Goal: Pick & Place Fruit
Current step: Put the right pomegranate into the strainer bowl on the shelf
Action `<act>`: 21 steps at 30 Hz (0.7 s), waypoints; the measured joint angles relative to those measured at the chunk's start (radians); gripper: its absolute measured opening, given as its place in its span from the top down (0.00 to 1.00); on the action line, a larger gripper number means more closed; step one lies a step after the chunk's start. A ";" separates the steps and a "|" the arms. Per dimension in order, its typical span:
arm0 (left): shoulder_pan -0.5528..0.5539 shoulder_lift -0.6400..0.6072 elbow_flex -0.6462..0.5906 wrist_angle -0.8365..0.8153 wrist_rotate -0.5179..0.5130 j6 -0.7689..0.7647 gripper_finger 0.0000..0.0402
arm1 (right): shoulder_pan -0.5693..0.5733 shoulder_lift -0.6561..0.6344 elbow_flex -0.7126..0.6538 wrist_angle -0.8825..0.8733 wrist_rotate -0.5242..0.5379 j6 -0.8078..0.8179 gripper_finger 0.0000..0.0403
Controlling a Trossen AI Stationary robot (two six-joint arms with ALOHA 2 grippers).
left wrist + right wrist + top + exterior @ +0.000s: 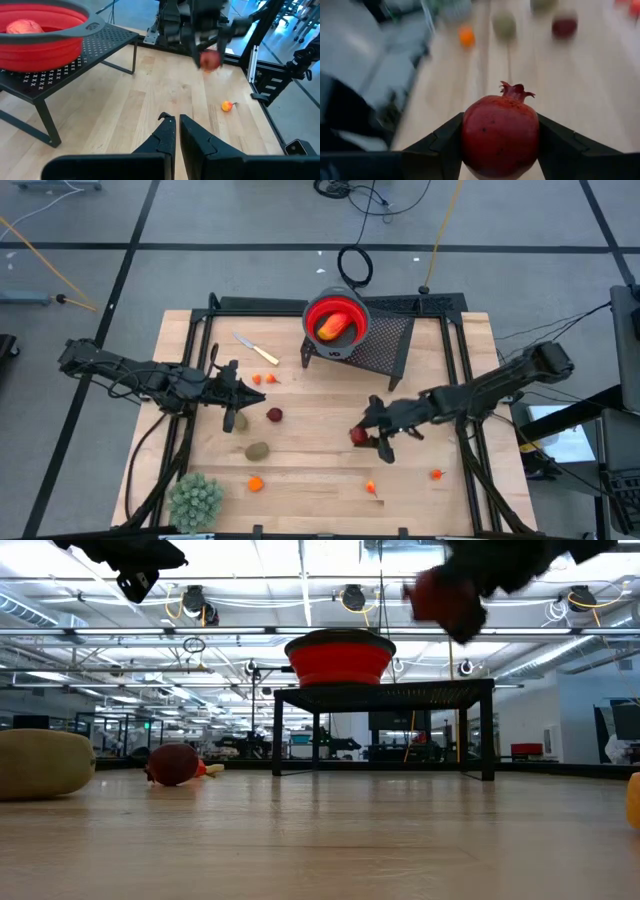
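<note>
Wooden table (320,395) carries everything; 2 dark arms reach in from either side. Black mesh stand (385,340) sits at the far edge, with a red collapsible bowl (336,320) on it. 1 longer red-orange fruit (333,327) lies inside the bowl.

Right gripper (372,439) is over the table's middle, toward the right. Its 2 fingers are clamped on a dark red pomegranate (500,135), pressing it from both sides, crown pointing away from the wrist. Low view shows this fruit lifted clear of the wood, above bowl height.

Left gripper (234,387) hangs over the left half of the table, fingers together with nothing between them.

Pale green spiky ball (195,498) sits at the near left corner. 1 brown kiwi (258,451) lies on the wood near the middle-left; a 2nd kiwi (238,422) lies just beside the left gripper. Another dark red round fruit (274,415) rests between the 2 arms. Yellow-handled knife (256,350) lies left of the stand. Small orange pieces (256,483) are scattered on the near part of the table.
</note>
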State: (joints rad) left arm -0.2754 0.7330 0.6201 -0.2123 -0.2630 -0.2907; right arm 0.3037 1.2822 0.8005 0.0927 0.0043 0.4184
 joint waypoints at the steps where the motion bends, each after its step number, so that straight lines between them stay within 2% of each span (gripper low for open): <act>1: 0.000 0.000 0.000 0.000 0.000 0.000 0.95 | -0.005 -0.021 0.000 0.033 0.013 0.000 0.52; 6: 0.000 0.000 0.000 0.000 0.001 0.000 0.95 | -0.032 -0.099 0.000 0.220 0.105 -0.010 0.51; 12: 0.000 0.000 0.000 0.000 0.002 0.000 0.95 | -0.074 -0.141 0.000 0.429 0.100 -0.011 0.52; 17: 0.000 0.000 0.000 0.000 0.003 0.001 0.95 | -0.089 -0.146 0.000 0.524 0.099 -0.011 0.51; 21: 0.000 0.000 0.000 0.000 0.003 0.006 0.95 | -0.089 -0.146 0.000 0.527 0.099 -0.011 0.51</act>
State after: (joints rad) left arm -0.2756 0.7330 0.6201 -0.2121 -0.2596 -0.2852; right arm 0.2150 1.1366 0.8009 0.6194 0.1032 0.4076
